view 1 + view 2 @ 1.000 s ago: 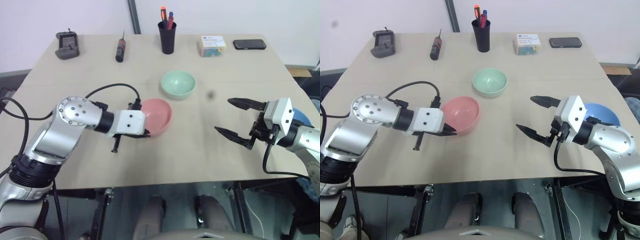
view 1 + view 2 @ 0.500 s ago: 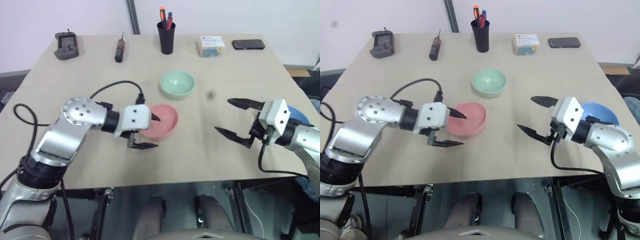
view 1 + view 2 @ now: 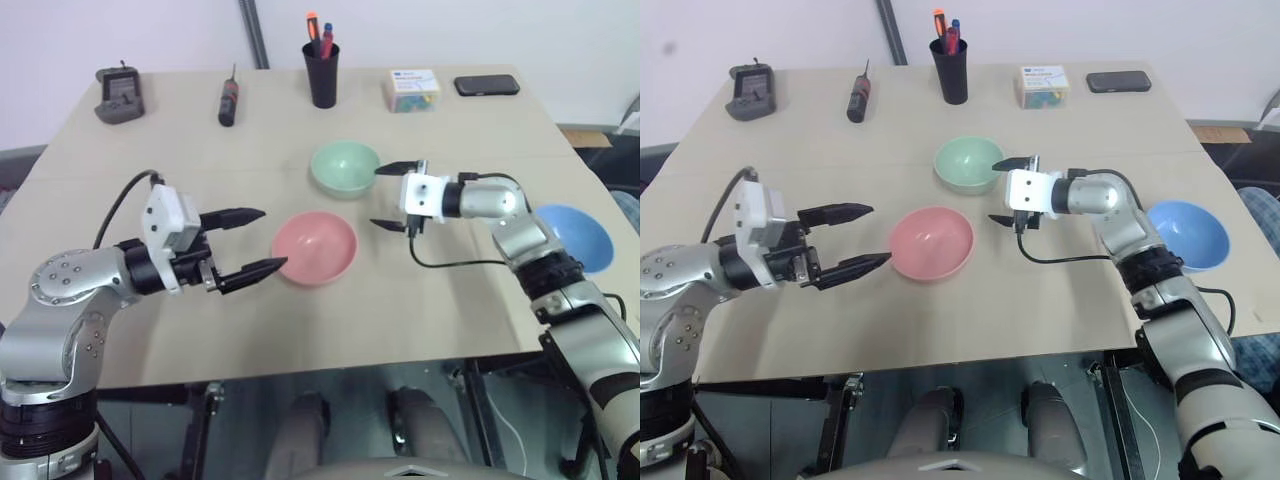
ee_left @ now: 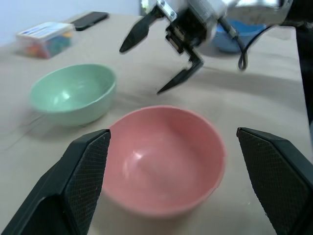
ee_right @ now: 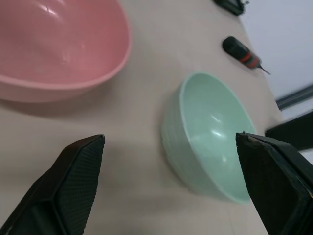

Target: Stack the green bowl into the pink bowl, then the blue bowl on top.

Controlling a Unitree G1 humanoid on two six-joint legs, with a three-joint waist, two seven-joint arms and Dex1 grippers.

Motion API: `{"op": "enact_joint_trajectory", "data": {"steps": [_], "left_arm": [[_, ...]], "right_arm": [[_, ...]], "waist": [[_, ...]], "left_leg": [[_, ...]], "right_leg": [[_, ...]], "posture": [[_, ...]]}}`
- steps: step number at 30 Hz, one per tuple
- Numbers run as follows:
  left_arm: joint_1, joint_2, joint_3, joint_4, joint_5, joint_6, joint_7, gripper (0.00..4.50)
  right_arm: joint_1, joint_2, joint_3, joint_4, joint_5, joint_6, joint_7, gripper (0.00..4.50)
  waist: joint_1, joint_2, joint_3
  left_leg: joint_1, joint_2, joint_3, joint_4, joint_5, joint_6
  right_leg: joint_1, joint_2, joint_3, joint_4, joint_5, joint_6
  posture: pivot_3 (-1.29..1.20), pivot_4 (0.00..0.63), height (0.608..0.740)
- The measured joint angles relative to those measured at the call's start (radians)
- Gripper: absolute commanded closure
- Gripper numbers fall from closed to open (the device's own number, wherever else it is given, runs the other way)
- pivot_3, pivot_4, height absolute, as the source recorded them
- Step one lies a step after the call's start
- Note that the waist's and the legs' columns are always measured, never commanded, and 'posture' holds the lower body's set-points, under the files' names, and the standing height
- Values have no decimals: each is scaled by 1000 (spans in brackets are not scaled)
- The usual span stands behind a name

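mint-green, the green bowl [image 3: 345, 168] sits upright on the wooden table [image 3: 150, 170], just beside the right gripper [image 3: 390, 196], whose fingers gape wide and empty with one tip at the bowl's rim. the pink bowl [image 3: 315, 248] lies nearer the robot, between both grippers, with the left gripper [image 3: 252, 241] spread wide, holding nothing, its lower fingertip close to the pink rim. the blue bowl [image 3: 574, 236] rests well apart at the table's right edge.
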Motion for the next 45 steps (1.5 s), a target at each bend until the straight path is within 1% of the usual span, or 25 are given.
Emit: {"op": "enact_joint_trajectory", "data": {"steps": [3, 4, 5, 7, 8, 10, 11, 16, 17, 22, 23, 25, 26, 27, 28, 29, 30, 32, 35, 36, 38, 40, 41, 42, 45], "left_arm": [[34, -4, 25, -4, -12, 1, 28, 115], [40, -14, 36, -13, -17, 1, 65, 115], [40, -14, 37, -15, -17, 1, 70, 115], [71, -14, 47, -48, -26, -4, 94, 0], [85, -17, 47, -58, -27, -7, 101, 0], [108, -31, 46, -76, -33, -15, 119, 0], [114, -32, 46, -80, -35, -20, 123, 0], [126, -31, 46, -94, -41, -27, 154, 0], [127, -31, 46, -98, -43, -27, 156, 0], [130, -31, 44, -113, -58, -45, 160, 0], [132, -31, 43, -114, -55, -68, 152, 0], [148, -29, 41, -113, -52, -101, 125, 0], [157, -29, 38, -112, -55, -110, 107, 0], [162, -29, 37, -111, -57, -112, 96, 0], [169, -28, 33, -105, -64, -117, 75, 0], [175, -28, 32, -91, -67, -130, 54, 0], [179, -28, 33, -78, -69, -140, 41, 0], [190, -24, 38, -55, -96, -146, -1, 0], [186, -6, 44, -32, -131, -144, -39, 0], [178, -3, 43, -28, -140, -141, -44, 0], [156, 5, 42, -20, -148, -139, -48, 0], [142, 11, 41, -17, -151, -139, -49, 0], [134, 12, 36, -16, -152, -139, -49, 0], [125, 14, 29, -16, -153, -137, -49, 0], [109, 23, 14, -18, -171, -126, -48, 0]], "right_arm": [[-67, 34, 18, 125, -46, -52, -35, 0], [-116, 57, 24, 207, -76, -86, -64, 0], [-121, 59, 25, 216, -80, -89, -68, 0], [-168, 82, 37, 308, -123, -110, -117, 517], [-179, 89, 42, 342, -141, -112, -137, 618], [-193, 100, 50, 397, -174, -113, -173, 1666], [-195, 104, 51, 413, -186, -113, -183, 1942], [-208, 120, 51, 457, -232, -114, -216, 4231], [-208, 122, 51, 460, -236, -115, -217, 4456], [-211, 122, 46, 466, -247, -140, -230, 4456], [-211, 116, 27, 458, -227, -157, -199, 4456], [-209, 98, -18, 410, -150, -181, -88, 4456], [-192, 83, -50, 336, -67, -172, 17, 4456], [-169, 72, -73, 257, 0, -156, 93, 4456], [-101, 40, -95, 59, 136, -77, 235, 4456], [-16, 2, -106, -182, 268, 38, 355, 4456], [28, -19, -105, -310, 328, 118, 405, 4456], [107, -60, -100, -554, 406, 288, 445, 4456], [164, -85, -84, -780, 442, 481, 443, 4456], [174, -82, -69, -823, 453, 534, 441, 4162], [187, -56, -48, -845, 435, 572, 410, 3592], [194, -41, -26, -833, 400, 573, 381, 2862], [198, -35, -21, -810, 367, 553, 353, 2379], [202, -29, -21, -781, 330, 524, 311, 2034], [240, -30, -52, -784, 302, 507, 233, 2034]], "waist": [[1, 0, 0], [3, 0, 0], [3, 0, 0], [-1, 0, 0], [-3, 0, 0], [-5, 0, 0], [-5, 0, 0], [-8, 1, 0], [-8, 1, 0], [-8, 1, 0], [-8, 1, 0], [-8, 1, 1], [-8, 1, 1], [-7, 1, 1], [-4, 1, 1], [0, 2, 1], [3, 2, 1], [5, 2, 1], [5, 2, 1], [5, 2, 1], [6, 2, 1], [7, 2, 1], [8, 2, 1], [10, 2, 1], [19, 2, 1]], "left_leg": [[0, 0, -1, 0, 0, 0], [0, 0, -3, -1, 0, 0], [0, 0, -3, -1, 0, 0], [1, 0, -2, -2, 0, -1], [2, 0, -2, -3, 0, -1], [2, 0, -1, -3, 0, -1], [2, 0, -1, -4, 0, -1], [2, 0, -1, -6, 1, -2], [2, 0, -1, -6, 1, -2], [2, -1, -1, -6, 1, -2], [2, -1, -1, -6, 1, -2], [1, -1, 0, -7, 1, -2], [1, 0, 0, -7, 1, -2], [1, 0, -1, -7, 1, -2], [1, 1, -3, -8, 1, -2], [0, 2, -5, -8, 1, -1], [0, 2, -7, -9, 1, -1], [0, 2, -8, -9, 1, -1], [1, 1, -6, -9, 1, -1], [2, 1, -6, -9, 1, -1], [2, 1, -4, -8, 1, -1], [2, 1, -4, -8, 1, -2], [2, 1, -4, -7, 1, -2], [1, 1, -3, -7, 1, -2], [1, 1, -3, -7, 1, -2]], "right_leg": [[0, 0, -1, 0, 0, 0], [0, 0, -2, 0, 0, 0], [0, 0, -2, 0, 0, 0], [0, 0, 0, 1, 0, 0], [0, 0, 0, 1, 0, 0], [0, 0, 0, 1, 0, 0], [0, 0, 0, 1, 0, 0], [-2, 0, 0, 1, 0, 0], [-2, 0, 0, 1, 0, 0], [-2, 0, 0, 1, 0, 0], [-2, 0, 0, 1, 0, 0], [-2, 0, 0, 0, 0, 0], [-2, 0, 0, 0, 0, 0], [-1, 0, -1, -2, 0, 0], [-1, 0, -2, -2, 0, 0], [0, 0, -4, -4, 0, 0], [0, 0, -4, -5, 0, 0], [0, -1, -3, -6, 0, 0], [0, -1, -3, -5, 0, 0], [0, 0, -4, -5, 0, 0], [0, 0, -5, -4, 0, -1], [0, 0, -5, -3, 0, -1], [0, 0, -5, -3, 0, -1], [0, 0, -5, -3, 0, -1], [0, 0, -5, -4, 0, -1]], "posture": [[0, 150, 740], [0, 150, 740], [0, 150, 740], [0, 150, 740], [0, 150, 740], [0, 150, 740], [0, 150, 740], [0, 150, 740], [0, 150, 740], [0, 150, 740], [0, 150, 740], [0, 150, 740], [0, 150, 740], [0, 150, 740], [0, 150, 740], [0, 150, 740], [0, 150, 740], [0, 150, 740], [0, 150, 740], [0, 150, 740], [0, 150, 740], [0, 150, 740], [0, 150, 740], [0, 150, 740], [0, 150, 740]]}}
